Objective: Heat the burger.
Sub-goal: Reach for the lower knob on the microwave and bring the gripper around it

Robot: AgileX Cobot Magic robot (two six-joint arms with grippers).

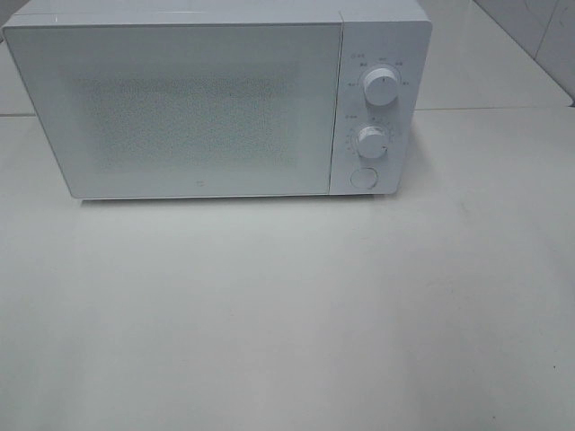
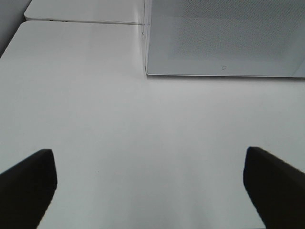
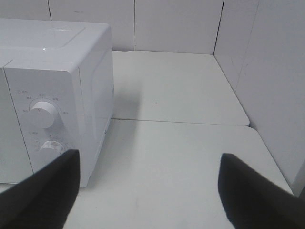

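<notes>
Nearest the cameras, the left gripper (image 2: 147, 160) has its jaws spread wide with nothing between them, and the right gripper (image 3: 148, 160) is likewise spread and empty. Both hang over bare white table (image 1: 287, 314), and neither shows in the high view.

Beyond them the microwave (image 1: 180, 108) stands upright with its door (image 1: 189, 112) closed. The left wrist looks at the door's lower left corner. The right wrist looks at the control side, with the upper knob (image 1: 381, 88), lower knob (image 1: 372, 140) and round button (image 1: 363, 177) ahead of it and to its left.

The burger appears in no view. It may sit behind the dotted door panel, though nothing shows through it, so its direction from either gripper cannot be told. For any move on the controls the right arm looks nearer; for the door's far edge, the left
</notes>
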